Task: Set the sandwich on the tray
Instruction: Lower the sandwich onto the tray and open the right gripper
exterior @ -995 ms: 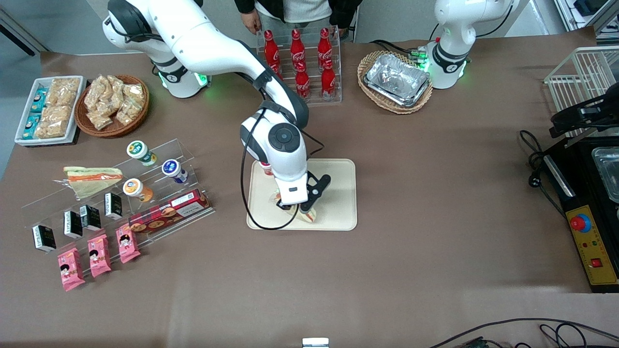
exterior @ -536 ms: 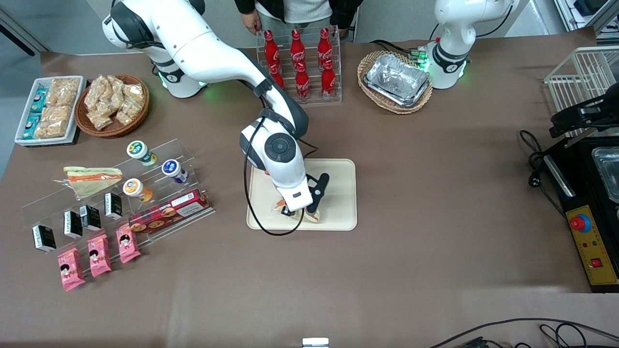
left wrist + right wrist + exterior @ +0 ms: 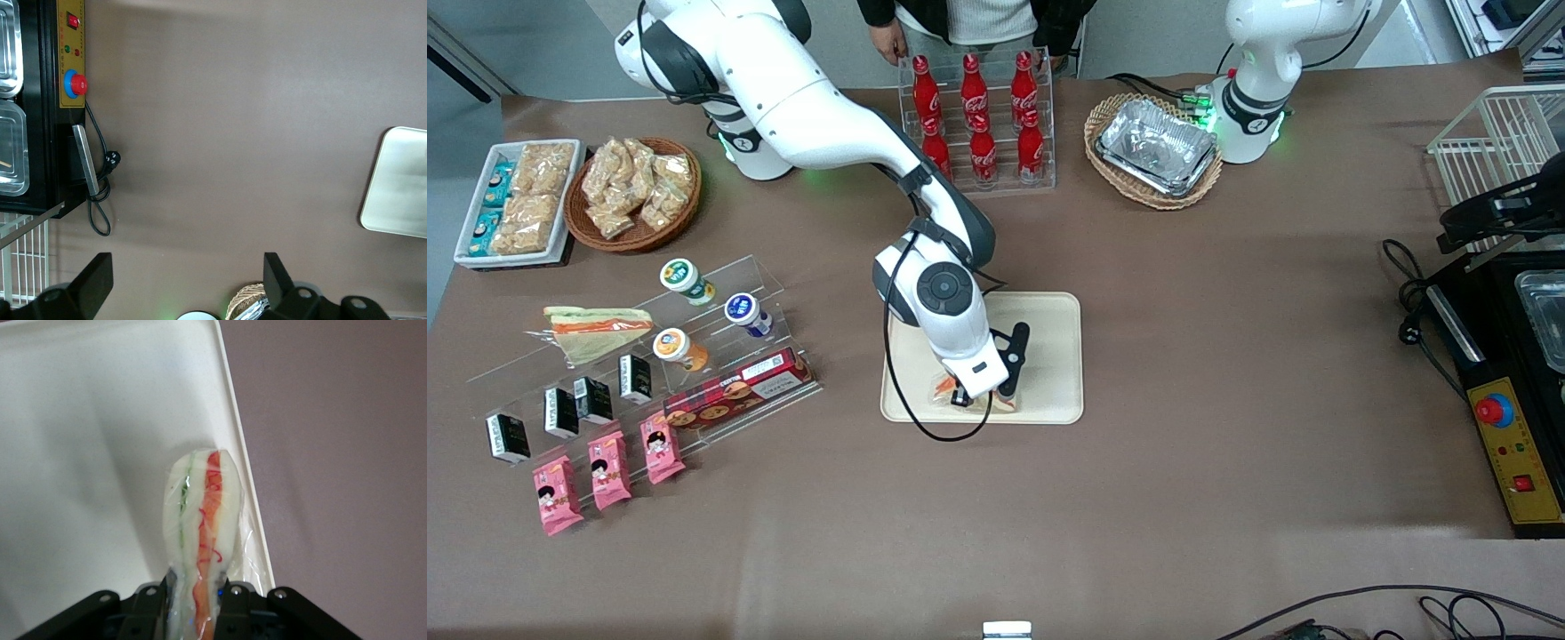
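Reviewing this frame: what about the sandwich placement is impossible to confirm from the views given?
- Contact: whether the sandwich rests on the tray; front view, the arm's wrist covers it.
- Its gripped middle: right wrist view, hidden between the end effector fingers, which are shut on it.
- Most of the tray: left wrist view, cut off at the edge.

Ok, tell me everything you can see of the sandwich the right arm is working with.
The sandwich is a wedge in clear, crinkled plastic wrap: pale bread slices, a thick orange-red filling band with red strands, and a thin green strip beside it. It stands on edge, clamped near its middle by the fingers of the gripper. It sits over the beige tray, close to the rim nearest the front camera. In the front view the arm hides most of it.
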Robot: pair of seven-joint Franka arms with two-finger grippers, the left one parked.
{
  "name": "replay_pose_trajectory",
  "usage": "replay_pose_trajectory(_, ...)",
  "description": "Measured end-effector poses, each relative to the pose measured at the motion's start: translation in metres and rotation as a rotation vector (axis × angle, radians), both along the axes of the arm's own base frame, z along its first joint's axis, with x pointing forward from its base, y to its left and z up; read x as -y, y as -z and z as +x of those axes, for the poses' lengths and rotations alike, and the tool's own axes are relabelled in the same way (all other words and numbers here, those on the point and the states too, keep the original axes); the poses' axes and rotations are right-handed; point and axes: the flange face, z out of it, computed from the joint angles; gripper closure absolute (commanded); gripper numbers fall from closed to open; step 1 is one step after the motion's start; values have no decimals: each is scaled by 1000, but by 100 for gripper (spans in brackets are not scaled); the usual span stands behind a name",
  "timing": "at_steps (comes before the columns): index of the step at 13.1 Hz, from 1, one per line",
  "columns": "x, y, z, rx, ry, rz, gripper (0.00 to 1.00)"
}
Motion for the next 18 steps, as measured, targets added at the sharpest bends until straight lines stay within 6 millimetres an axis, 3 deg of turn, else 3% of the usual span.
replay_pose_trajectory(9,4,21,4,-8,-98,-11,100)
replay_pose_trajectory(15,10,21,11,4,-128,-5,94)
replay_pose_trajectory(18,13,21,15,12,-136,-2,72)
